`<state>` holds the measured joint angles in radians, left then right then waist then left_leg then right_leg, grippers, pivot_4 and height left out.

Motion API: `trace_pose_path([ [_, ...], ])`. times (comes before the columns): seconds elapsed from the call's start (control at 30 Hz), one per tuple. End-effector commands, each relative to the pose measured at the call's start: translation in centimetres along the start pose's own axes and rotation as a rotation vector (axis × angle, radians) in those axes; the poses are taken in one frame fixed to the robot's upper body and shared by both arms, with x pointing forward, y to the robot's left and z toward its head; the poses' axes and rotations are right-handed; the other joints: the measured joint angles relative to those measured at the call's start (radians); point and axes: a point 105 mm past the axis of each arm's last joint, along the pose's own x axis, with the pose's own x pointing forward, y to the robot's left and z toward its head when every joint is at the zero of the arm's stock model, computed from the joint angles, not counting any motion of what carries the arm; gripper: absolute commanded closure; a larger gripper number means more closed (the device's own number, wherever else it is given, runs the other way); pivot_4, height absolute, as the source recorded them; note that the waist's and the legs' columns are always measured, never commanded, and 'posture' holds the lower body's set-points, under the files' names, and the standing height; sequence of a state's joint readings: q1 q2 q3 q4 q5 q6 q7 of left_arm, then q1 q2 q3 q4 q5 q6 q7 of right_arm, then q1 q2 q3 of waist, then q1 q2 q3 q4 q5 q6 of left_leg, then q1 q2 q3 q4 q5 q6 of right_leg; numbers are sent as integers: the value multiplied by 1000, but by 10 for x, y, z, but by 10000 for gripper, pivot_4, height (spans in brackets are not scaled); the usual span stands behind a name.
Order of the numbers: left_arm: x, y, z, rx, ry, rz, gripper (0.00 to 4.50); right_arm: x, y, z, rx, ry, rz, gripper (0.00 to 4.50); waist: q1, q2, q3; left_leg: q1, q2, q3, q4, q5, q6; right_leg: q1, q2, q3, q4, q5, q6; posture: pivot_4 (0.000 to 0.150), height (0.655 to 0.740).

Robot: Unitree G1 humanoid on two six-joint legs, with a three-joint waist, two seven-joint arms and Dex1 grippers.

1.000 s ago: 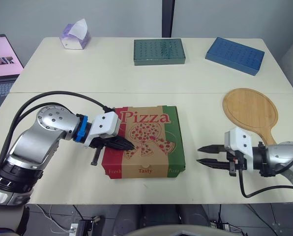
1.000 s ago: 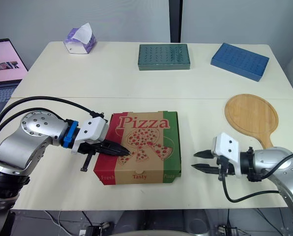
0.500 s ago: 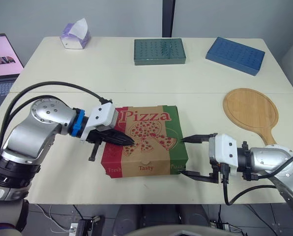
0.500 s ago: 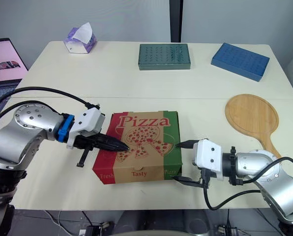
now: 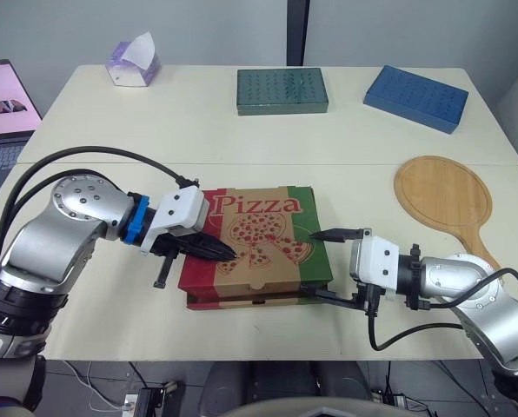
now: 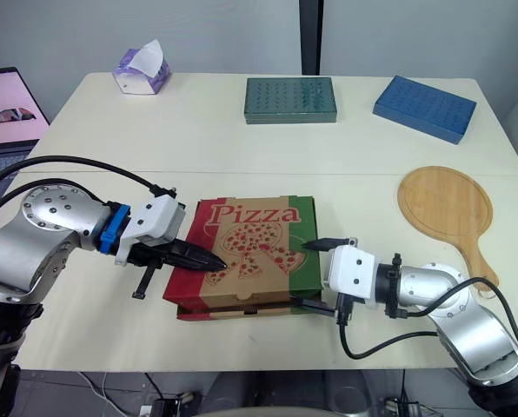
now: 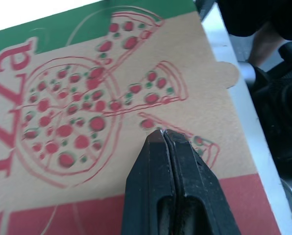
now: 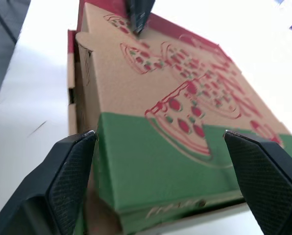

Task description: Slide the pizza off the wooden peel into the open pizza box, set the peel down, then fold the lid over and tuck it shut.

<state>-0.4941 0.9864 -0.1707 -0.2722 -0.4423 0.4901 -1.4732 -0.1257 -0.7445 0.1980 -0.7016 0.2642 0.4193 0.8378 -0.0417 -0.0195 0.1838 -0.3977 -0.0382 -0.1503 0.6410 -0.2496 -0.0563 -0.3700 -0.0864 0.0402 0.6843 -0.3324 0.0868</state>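
The pizza box (image 5: 268, 213) lies on the near table with its printed lid folded down; a dark gap shows under the lid's front edge. My left gripper (image 5: 231, 254) is shut, its tips resting on the lid's front-left part (image 7: 87, 88). My right gripper (image 5: 315, 265) is open wide at the box's right side, one finger over the green corner of the lid (image 8: 151, 147), the other by the front corner. The wooden peel (image 5: 443, 198) lies bare on the table to the right.
On the far table stand a tissue box (image 5: 134, 62), a dark green box (image 5: 282, 91) and a blue box (image 5: 415, 97). A laptop (image 5: 3, 113) sits at the far left. The table's front edge runs just below the pizza box.
My right gripper has moved left to the box, opened wide and now straddles its right front corner. The printed front flap no longer faces forward. My left gripper stays on the lid.
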Motion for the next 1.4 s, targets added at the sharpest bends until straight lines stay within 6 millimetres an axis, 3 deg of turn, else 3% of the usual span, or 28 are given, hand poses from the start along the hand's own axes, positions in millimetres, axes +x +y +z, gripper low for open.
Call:
trace_pose_path([
  [0.03,5,-6,6,42,4,-39,45000,0,-2,7,-38,-22,-18,440,0,0,0,0,0,0,0,0,0,0,0,0,0,0,0,1500,7400],
  [0.2,12,-16,-2,32,34,-78,45000,0,6,-1,-10,9,0,440,0,0,0,0,0,0,0,0,0,0,0,0,0,0,0,1500,7400],
  [0.5,12,-12,-15,31,79,-50,45000,-1,14,-7,24,20,-7,440,-1,0,0,0,0,0,0,0,0,0,0,0,0,0,0,1500,7400],
  [0.77,11,-9,-13,30,65,-30,45000,-23,5,17,251,-93,28,440,-1,0,0,1,0,0,0,0,0,1,0,0,0,0,0,1500,7400],
  [0.83,10,-7,-12,31,59,-22,45000,-21,2,15,250,-75,27,440,-2,0,0,1,0,0,0,0,0,1,0,0,0,0,0,1500,7400],
  [0.97,7,-4,-9,31,45,-2,45000,-5,4,-1,229,-4,39,9736,-1,0,0,1,0,0,0,0,0,1,0,0,0,0,0,1500,7400],
  [1.2,0,-2,-1,36,23,29,45000,12,16,-14,219,13,100,34688,-1,0,0,0,0,0,0,0,0,0,0,0,0,0,0,1500,7400],
  [1.3,-13,0,13,48,-43,81,45000,13,19,-16,214,13,120,44647,-2,0,0,0,0,0,0,0,0,0,0,0,0,0,0,1500,7400],
  [1.4,-36,2,19,34,-59,147,45000,13,20,-17,211,9,127,44647,-3,0,0,0,0,0,0,0,0,0,0,0,0,0,0,1500,7400],
])
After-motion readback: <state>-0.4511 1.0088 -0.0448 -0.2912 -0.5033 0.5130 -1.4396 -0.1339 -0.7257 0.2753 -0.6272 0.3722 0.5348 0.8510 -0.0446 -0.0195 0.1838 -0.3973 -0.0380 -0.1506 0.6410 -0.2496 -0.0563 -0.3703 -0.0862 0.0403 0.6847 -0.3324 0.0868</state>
